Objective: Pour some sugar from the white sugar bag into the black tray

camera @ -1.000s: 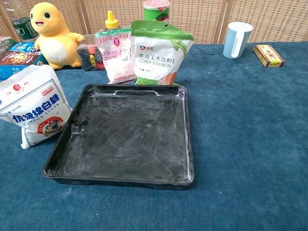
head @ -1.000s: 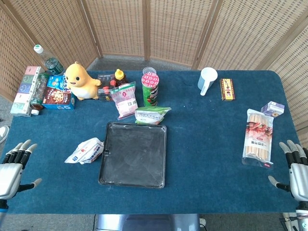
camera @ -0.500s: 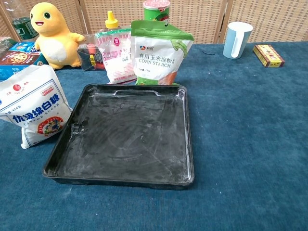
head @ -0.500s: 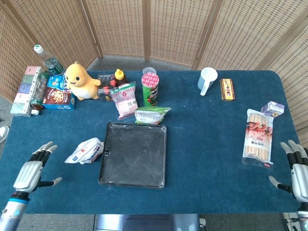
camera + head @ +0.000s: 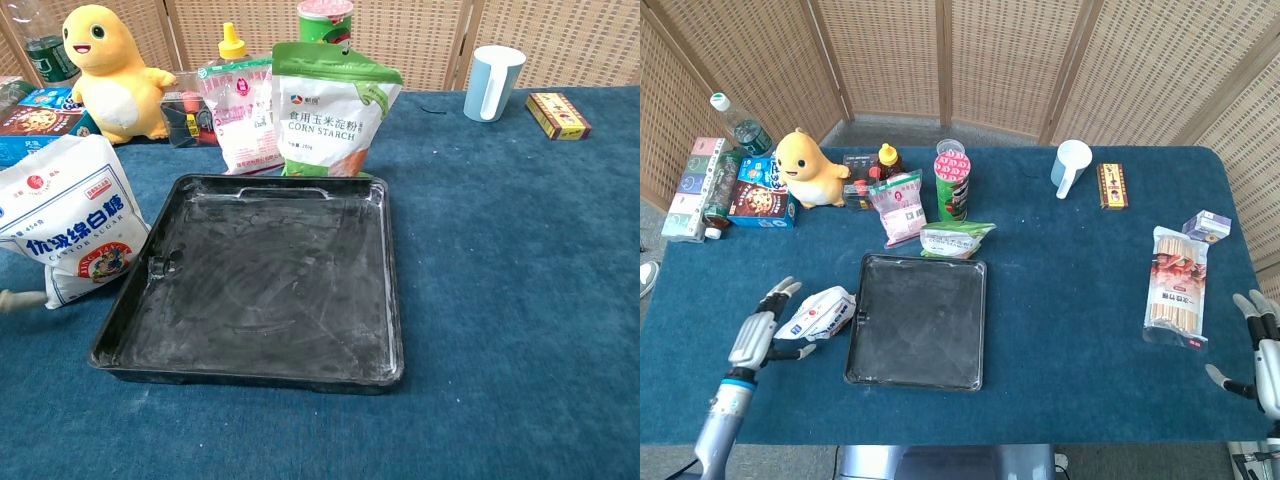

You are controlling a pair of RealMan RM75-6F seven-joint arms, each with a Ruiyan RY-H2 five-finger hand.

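Note:
The white sugar bag (image 5: 818, 313) (image 5: 72, 216) stands on the blue table just left of the black tray (image 5: 918, 320) (image 5: 262, 285), whose floor carries a thin white dusting. My left hand (image 5: 763, 322) is open with fingers spread, close beside the bag's left side; whether it touches the bag is unclear. Only one fingertip (image 5: 14, 300) of it shows at the left edge of the chest view. My right hand (image 5: 1262, 345) is open at the table's front right corner, far from the bag and tray.
Behind the tray stand a corn starch bag (image 5: 330, 108), a pink packet (image 5: 240, 115), a green can (image 5: 952, 183) and a yellow toy (image 5: 806, 168). Boxes and a bottle (image 5: 738, 125) fill the back left. A white cup (image 5: 1071, 166) and a chopstick pack (image 5: 1177, 286) lie to the right.
My left hand has moved forward and to the right from the table's front left corner up to the sugar bag. My right hand has drifted slightly toward the frame's edge.

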